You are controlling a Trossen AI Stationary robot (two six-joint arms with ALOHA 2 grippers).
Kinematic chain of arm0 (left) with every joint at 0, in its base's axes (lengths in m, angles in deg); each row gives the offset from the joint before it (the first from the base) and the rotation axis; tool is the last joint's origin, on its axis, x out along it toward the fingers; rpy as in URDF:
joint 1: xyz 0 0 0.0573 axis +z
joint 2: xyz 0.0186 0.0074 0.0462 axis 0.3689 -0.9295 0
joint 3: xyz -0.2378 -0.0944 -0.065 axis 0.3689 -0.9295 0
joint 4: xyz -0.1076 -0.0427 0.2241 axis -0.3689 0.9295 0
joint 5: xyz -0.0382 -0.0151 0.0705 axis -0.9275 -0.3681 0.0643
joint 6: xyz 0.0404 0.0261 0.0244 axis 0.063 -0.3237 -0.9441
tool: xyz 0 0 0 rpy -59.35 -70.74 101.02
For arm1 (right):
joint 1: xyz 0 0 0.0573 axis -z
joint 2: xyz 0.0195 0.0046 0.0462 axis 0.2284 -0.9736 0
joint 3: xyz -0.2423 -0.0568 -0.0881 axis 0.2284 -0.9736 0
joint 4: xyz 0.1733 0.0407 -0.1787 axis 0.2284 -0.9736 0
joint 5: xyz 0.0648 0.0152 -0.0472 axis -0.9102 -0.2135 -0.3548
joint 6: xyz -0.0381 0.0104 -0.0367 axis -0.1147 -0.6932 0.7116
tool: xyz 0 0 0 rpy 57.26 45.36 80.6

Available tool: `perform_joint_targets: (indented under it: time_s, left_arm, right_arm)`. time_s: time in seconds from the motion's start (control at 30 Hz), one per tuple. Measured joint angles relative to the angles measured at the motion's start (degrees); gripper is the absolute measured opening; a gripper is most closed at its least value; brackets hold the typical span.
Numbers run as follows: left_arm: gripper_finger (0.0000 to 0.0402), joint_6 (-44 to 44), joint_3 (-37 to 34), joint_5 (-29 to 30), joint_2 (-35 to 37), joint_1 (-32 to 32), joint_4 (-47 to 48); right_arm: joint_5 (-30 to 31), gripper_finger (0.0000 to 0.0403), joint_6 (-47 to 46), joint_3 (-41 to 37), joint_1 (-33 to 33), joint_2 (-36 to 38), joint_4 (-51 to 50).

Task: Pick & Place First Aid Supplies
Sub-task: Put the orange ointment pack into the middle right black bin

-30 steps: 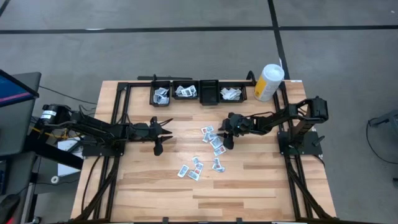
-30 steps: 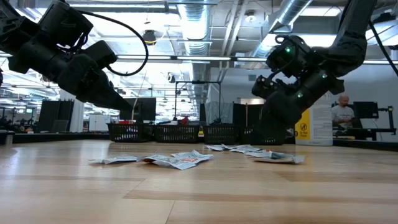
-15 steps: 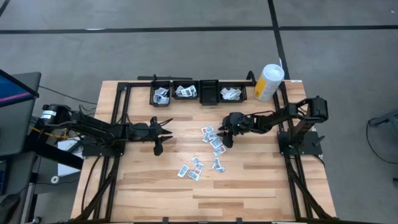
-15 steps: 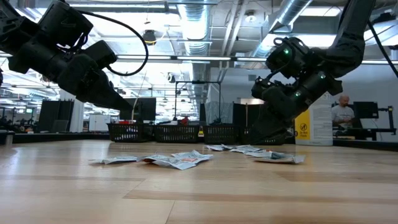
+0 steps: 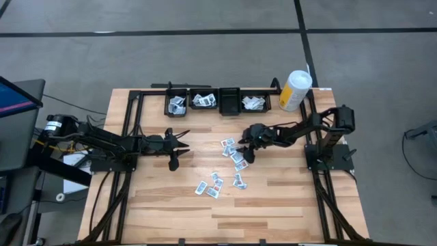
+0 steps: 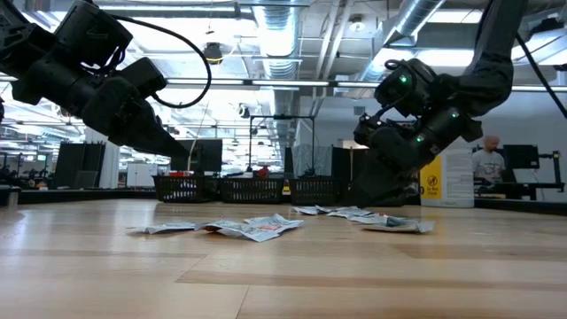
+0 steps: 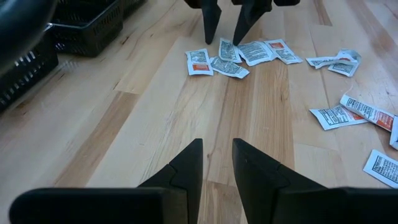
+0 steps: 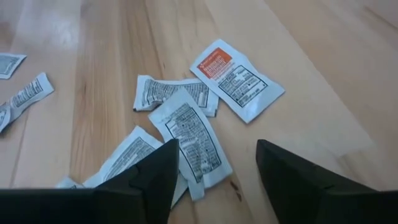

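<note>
The packets [image 5: 232, 156] lie loose on the table [image 5: 287, 198] in three small groups near the middle, some overlapping; more already sit in the black bins [image 5: 217, 102] at the far edge. The right gripper [image 8: 214, 165] hangs low over the farthest group, fingers spread wide and holding nothing. To grasp well, I think it should choose the top packet [image 8: 189, 134], straddle its narrow side, and press down before closing. The left gripper [image 7: 216, 163] waits apart, empty, fingers partly open.
</note>
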Motion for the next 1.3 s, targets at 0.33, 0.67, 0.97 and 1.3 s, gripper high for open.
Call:
perform_joint_targets:
  time_s: [0.33,0.67,0.97,1.3]
  left_arm:
    - [0.0088,0.00,0.00,0.00,0.00,0.00,0.00]
    - [0.0088,0.00,0.00,0.00,0.00,0.00,0.02]
    - [0.0088,0.00,0.00,-0.01,0.00,0.00,0.01]
    - [0.0088,0.00,0.00,-0.02,0.00,0.00,0.02]
  right_arm:
    - [0.13,0.0139,0.28,0.85,0.11,-0.13,-2.27]
    - [-0.07,0.0064,1.83,0.71,0.11,0.58,-3.75]
    - [-0.98,0.0007,4.85,0.41,-0.09,8.05,-5.18]
    - [0.90,0.0005,5.18,0.56,-0.06,17.42,-9.70]
